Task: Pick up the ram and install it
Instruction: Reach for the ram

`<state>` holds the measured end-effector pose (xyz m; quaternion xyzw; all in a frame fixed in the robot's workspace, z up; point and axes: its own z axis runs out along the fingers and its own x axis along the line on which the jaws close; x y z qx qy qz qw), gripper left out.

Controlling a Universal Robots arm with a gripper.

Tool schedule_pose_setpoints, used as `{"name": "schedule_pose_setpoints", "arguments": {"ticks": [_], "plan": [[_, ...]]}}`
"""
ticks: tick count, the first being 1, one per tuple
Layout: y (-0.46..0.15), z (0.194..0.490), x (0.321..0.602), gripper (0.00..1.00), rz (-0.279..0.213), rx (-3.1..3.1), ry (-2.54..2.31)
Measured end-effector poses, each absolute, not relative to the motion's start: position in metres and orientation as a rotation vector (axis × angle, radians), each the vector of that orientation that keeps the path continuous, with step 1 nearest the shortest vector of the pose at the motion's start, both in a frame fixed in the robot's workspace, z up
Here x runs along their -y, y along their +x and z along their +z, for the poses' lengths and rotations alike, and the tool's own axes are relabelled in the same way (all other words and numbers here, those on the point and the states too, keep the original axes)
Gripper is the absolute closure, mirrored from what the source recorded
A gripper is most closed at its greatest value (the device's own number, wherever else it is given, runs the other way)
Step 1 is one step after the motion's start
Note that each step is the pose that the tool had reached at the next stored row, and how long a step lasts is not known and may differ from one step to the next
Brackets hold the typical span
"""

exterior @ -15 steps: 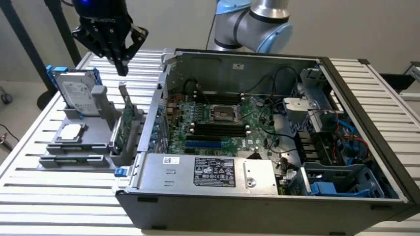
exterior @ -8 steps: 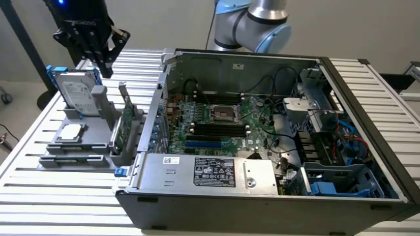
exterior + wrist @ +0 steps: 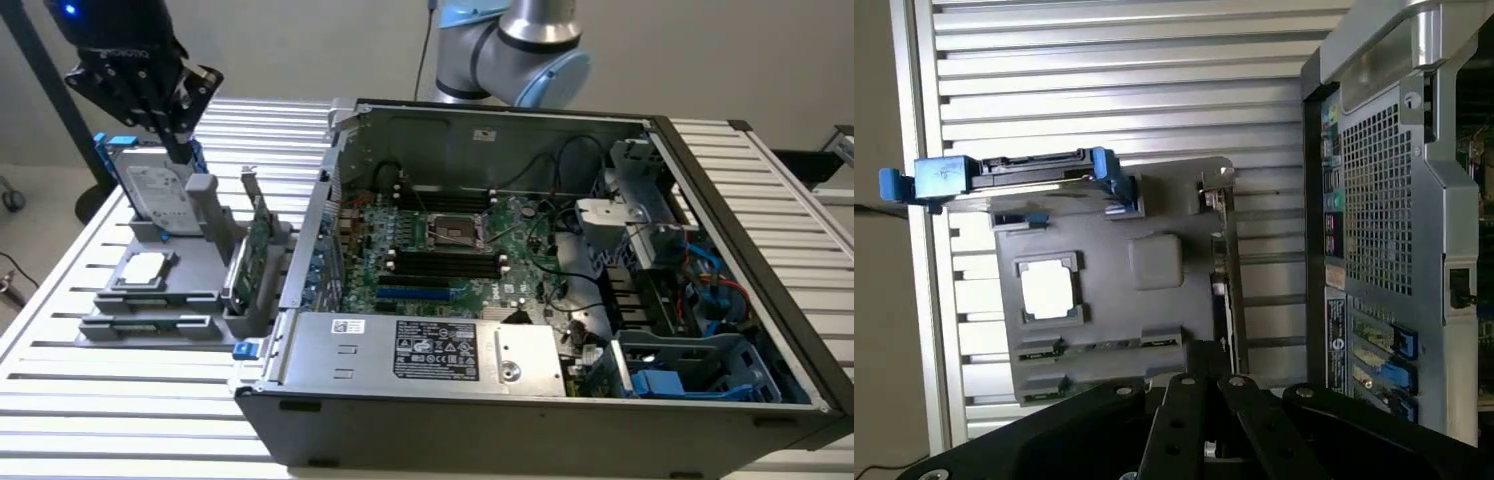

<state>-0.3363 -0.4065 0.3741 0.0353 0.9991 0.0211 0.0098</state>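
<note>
Approach: the gripper [image 3: 182, 150] hovers over the hard drive [image 3: 158, 195], fingers [image 3: 174, 132] narrow and empty; the ram [image 3: 1041, 350], at 7 o'clock, likely needs them wider.

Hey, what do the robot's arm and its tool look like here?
The arm is silver-grey with a rounded joint capped in light blue. The tool is black and angular, built of bolted links with small round screw heads, and a blue light glows near its top.
</note>
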Motion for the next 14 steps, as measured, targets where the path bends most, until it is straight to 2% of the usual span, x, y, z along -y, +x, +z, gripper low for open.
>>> {"name": "schedule_pose_setpoints", "arguments": {"ticks": [9, 14], "plan": [[-0.367, 0.369, 0.409, 0.89, 0.055, -3.127, 0.110], [-0.372, 0.369, 0.409, 0.89, 0.023, -3.132, 0.089]]}}
